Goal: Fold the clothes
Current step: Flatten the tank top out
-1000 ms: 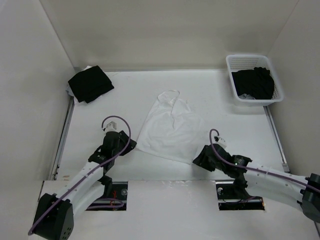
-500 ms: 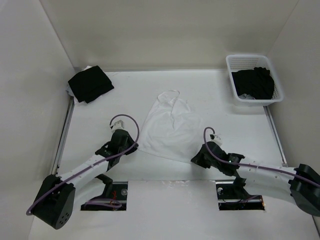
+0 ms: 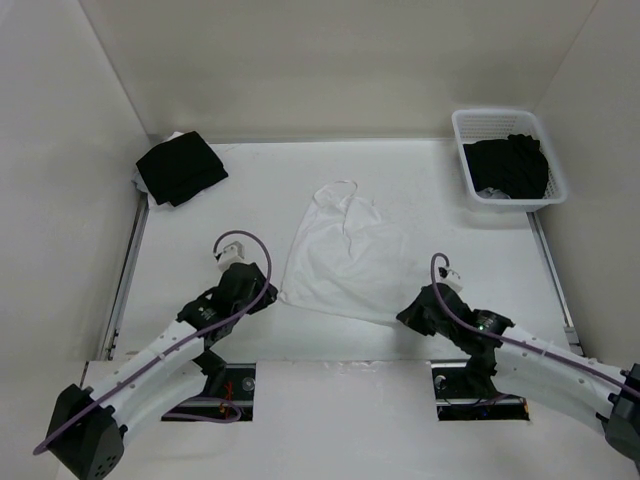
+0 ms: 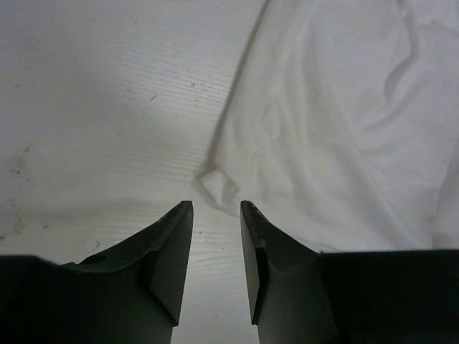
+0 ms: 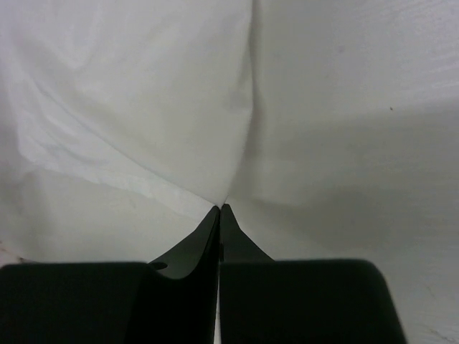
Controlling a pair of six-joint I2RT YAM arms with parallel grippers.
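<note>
the white top [image 3: 340,262] lies spread on the table [image 3: 200,230], roughly in the middle, its narrow straps [image 3: 340,190] at the far end and its wide hem towards the arms; the fabric is mostly flat with a few soft creases.

at the top's near left corner sits the left claw [image 4: 216,206], low over the table with its jaws released and a clear gap between them; the corner, curled into a small fold [image 4: 215,185], lies just ahead of the fingertips and not between them.

at the top's near right corner the right claw [image 5: 220,208] is clenched, the two fingers pressed together; the hem runs to a point right at their tips, so it looks to be grasping that corner, and the cloth is drawn out towards it.

well beyond the top, to its far left, a folded black garment [image 3: 180,167] rests on the table; far off to the top's right stands a white basket [image 3: 520,201] holding black clothes [image 3: 510,165].
</note>
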